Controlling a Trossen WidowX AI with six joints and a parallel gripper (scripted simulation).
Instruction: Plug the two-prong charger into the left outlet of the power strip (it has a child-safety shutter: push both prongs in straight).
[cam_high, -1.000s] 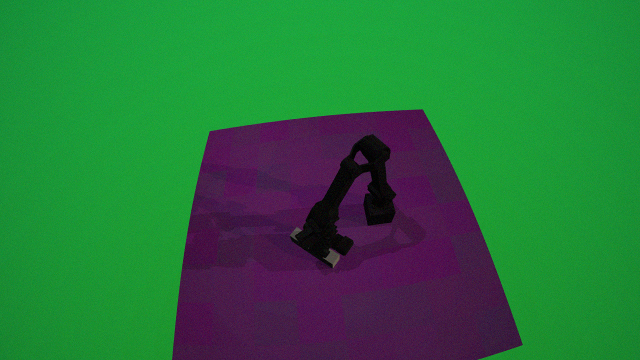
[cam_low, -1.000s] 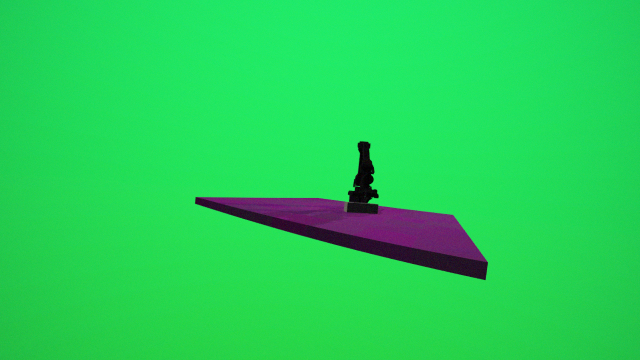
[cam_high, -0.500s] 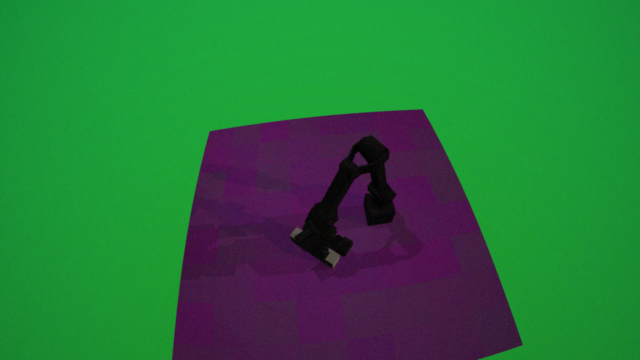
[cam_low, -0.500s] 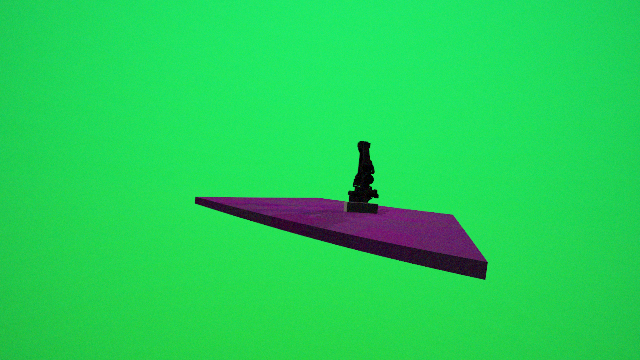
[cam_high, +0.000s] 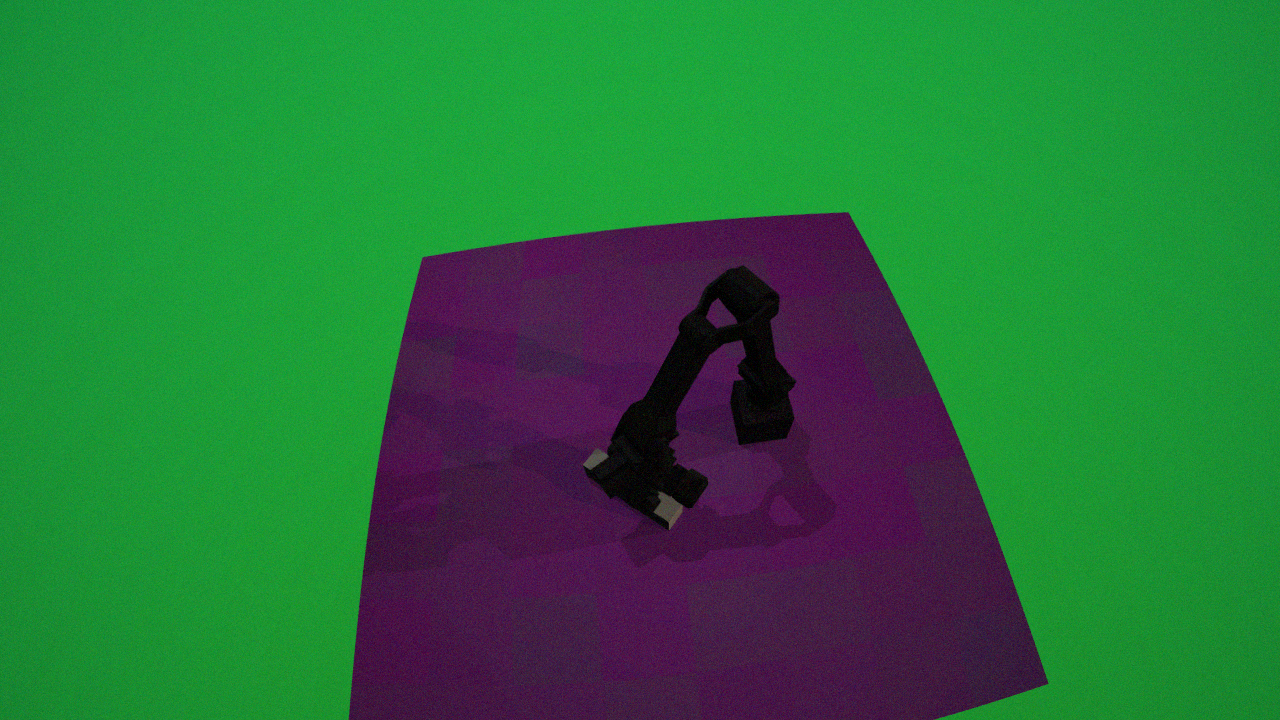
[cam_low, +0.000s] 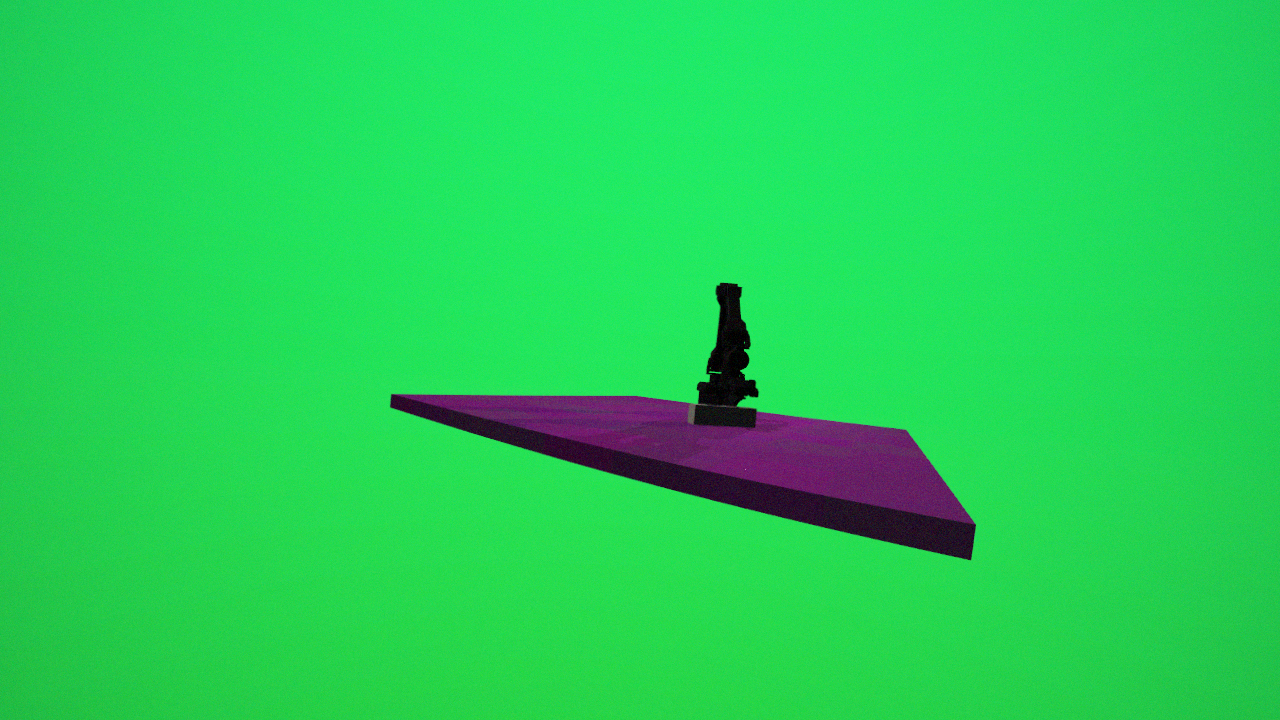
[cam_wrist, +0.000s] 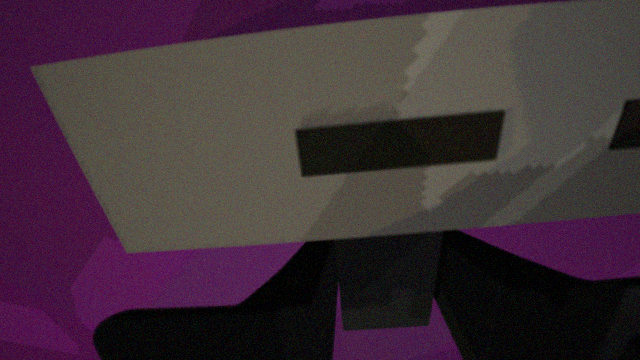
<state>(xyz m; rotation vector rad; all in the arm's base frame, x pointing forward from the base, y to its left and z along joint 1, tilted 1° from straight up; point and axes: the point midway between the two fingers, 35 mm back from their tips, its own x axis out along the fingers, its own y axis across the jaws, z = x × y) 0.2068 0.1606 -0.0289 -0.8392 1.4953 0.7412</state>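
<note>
The power strip (cam_wrist: 200, 150) (cam_high: 666, 512) (cam_low: 721, 415) is a pale grey slab lying on the purple table (cam_high: 537, 626) (cam_low: 832, 465). In the wrist view its left outlet (cam_wrist: 400, 142) shows as a dark slot, and a second slot (cam_wrist: 627, 125) sits at the right edge. My gripper (cam_wrist: 372, 228) (cam_high: 644, 474) (cam_low: 726, 391) is shut on the dark grey charger (cam_wrist: 385, 290), right over the strip. In the wrist view the charger's far end meets the strip's near edge, below the left slot. Its prongs are hidden.
The arm's dark base (cam_high: 760, 420) stands on the table behind the strip. The table edges drop off into a plain green background. Arm shadows fall across the strip and the table.
</note>
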